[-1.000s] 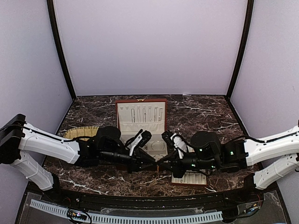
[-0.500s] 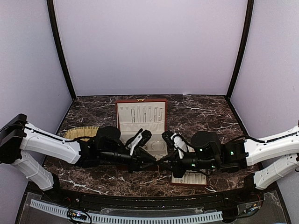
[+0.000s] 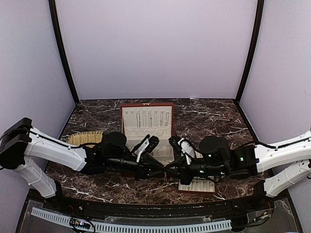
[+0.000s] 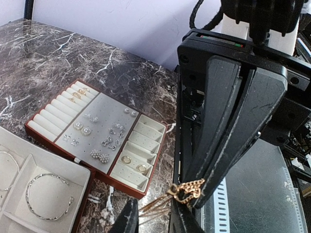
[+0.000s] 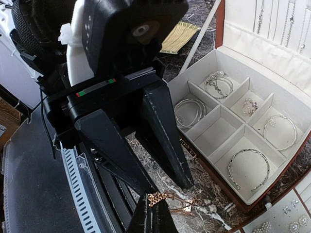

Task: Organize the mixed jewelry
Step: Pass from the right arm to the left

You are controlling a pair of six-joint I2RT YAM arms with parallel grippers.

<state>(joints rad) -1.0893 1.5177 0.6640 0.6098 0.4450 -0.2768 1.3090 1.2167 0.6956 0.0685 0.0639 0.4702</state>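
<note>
Right tool clamped tight on gold chain, held above marble surface beside red-brown box. Left tool partly spread, fingers flanking chain. Silver bangles lie in box compartments.

No legible text, label, brand, number or sign in any view. Closest to a marking: a thin red-and-green strip on the black housing at the base of the right hand, unlettered, and a matching red-and-green strip at the base of the left hand, equally blank.
</note>
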